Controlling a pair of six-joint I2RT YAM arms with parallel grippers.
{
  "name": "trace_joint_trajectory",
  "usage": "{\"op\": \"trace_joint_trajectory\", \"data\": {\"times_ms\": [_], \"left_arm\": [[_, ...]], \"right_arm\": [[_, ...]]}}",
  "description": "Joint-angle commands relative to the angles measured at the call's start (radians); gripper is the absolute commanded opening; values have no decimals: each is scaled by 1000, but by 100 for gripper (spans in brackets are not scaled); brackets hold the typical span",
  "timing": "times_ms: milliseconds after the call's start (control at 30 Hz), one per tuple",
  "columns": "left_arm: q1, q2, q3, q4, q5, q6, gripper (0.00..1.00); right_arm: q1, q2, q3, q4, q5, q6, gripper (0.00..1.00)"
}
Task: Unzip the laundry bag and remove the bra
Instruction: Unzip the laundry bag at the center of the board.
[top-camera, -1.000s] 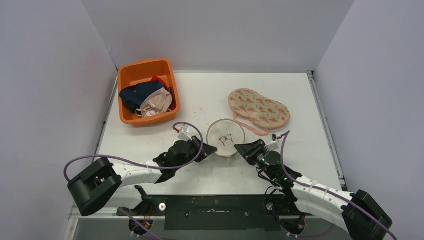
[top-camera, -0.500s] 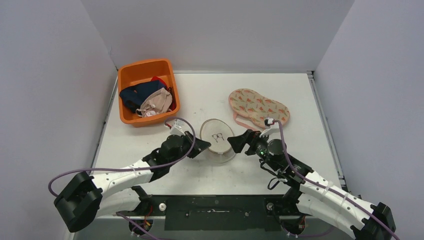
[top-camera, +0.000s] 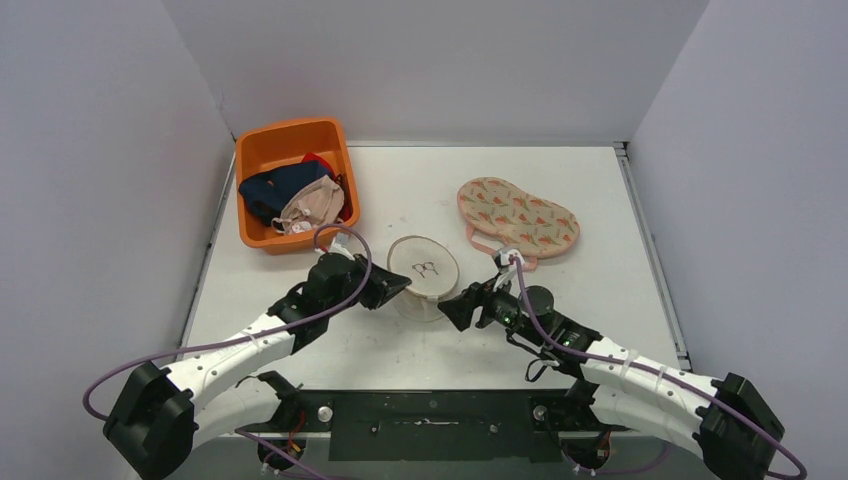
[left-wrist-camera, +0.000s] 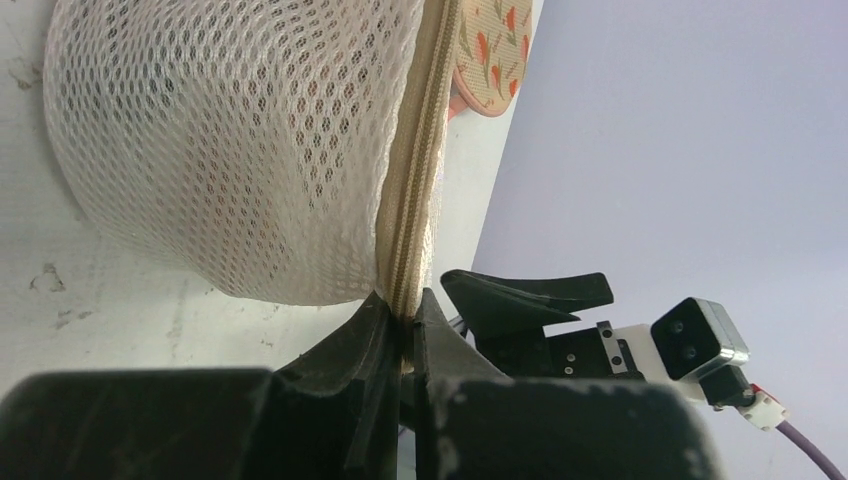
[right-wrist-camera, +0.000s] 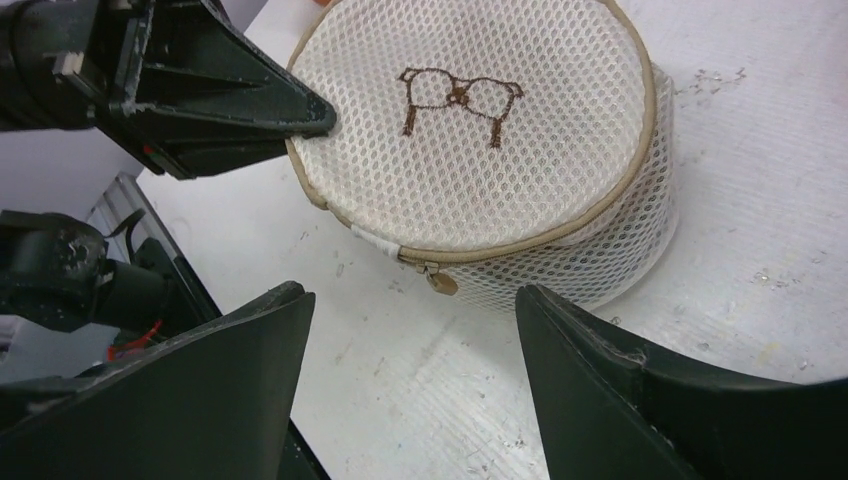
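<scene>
A round white mesh laundry bag (top-camera: 423, 272) with a brown bra emblem and a tan zipper sits mid-table. My left gripper (top-camera: 400, 288) is shut on the bag's zipper seam (left-wrist-camera: 408, 250) at its left edge. My right gripper (top-camera: 452, 305) is open and empty, just right of the bag. In the right wrist view the bag (right-wrist-camera: 480, 130) lies ahead of the open fingers (right-wrist-camera: 590, 350), with the tan zipper pull (right-wrist-camera: 440, 282) hanging between them, untouched. The zipper looks closed. The bag's contents are hidden.
An orange bin (top-camera: 262, 145) with dark and beige clothes stands at the back left. A patterned pink-edged bra (top-camera: 517, 217) lies on the table right of the bag, behind my right gripper. Grey walls enclose the table.
Both grippers and the bag have moved a little left and higher above the table. My left gripper keeps its hold on the bag's edge. The right gripper has opened wider beside it.
</scene>
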Motion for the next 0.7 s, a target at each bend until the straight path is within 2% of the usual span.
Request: {"op": "trace_joint_trajectory", "data": {"times_ms": [0, 67, 233, 567, 667], "left_arm": [[31, -25, 57, -52, 69, -35, 0], [44, -25, 66, -78, 80, -36, 0], [65, -36, 69, -91, 94, -36, 0], [82, -48, 70, -91, 120, -29, 0], [86, -57, 64, -90, 119, -27, 0]], "right_arm": [[7, 54, 28, 152, -71, -54, 71], [10, 63, 32, 159, -67, -67, 64], [9, 98, 50, 140, -82, -98, 61], [9, 178, 57, 189, -78, -89, 46], [10, 206, 75, 202, -96, -91, 45]]}}
